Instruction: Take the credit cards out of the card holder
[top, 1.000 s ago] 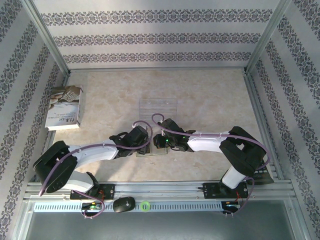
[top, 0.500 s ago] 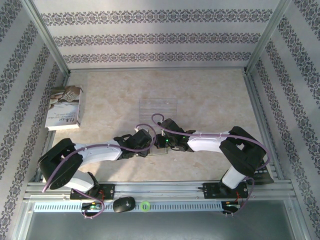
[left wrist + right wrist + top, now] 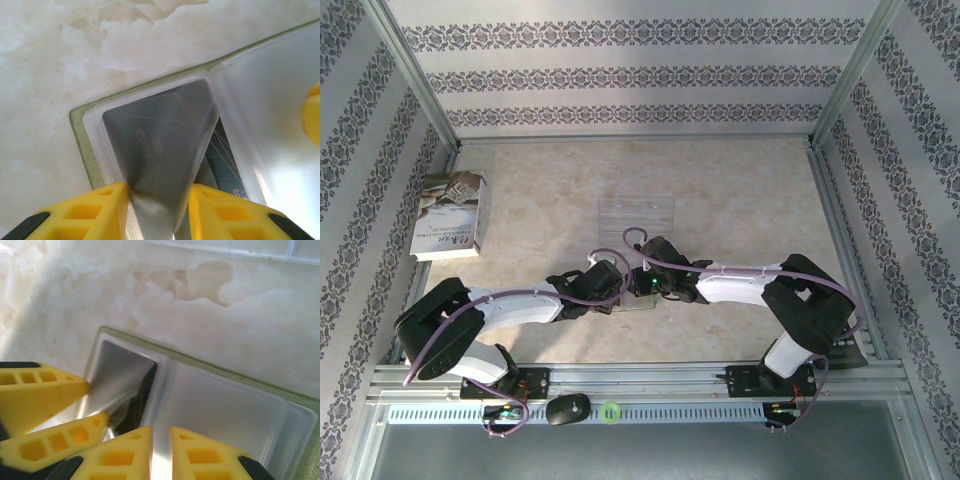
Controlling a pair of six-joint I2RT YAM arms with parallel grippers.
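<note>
One pale marbled table (image 3: pixel 740 190) carries a book (image 3: pixel 450 215) at its left edge and, near the front middle, the card holder (image 3: pixel 79 135), lying open and flat. The right hand (image 3: pixel 161 440), jaws narrow, presses its tips on the holder's clear pocket page. The left hand (image 3: pixel 157 212) pinches the silvery card (image 3: pixel 155 145), which tilts up from its pocket; the black card (image 3: pixel 222 167) lies beneath it.
</note>
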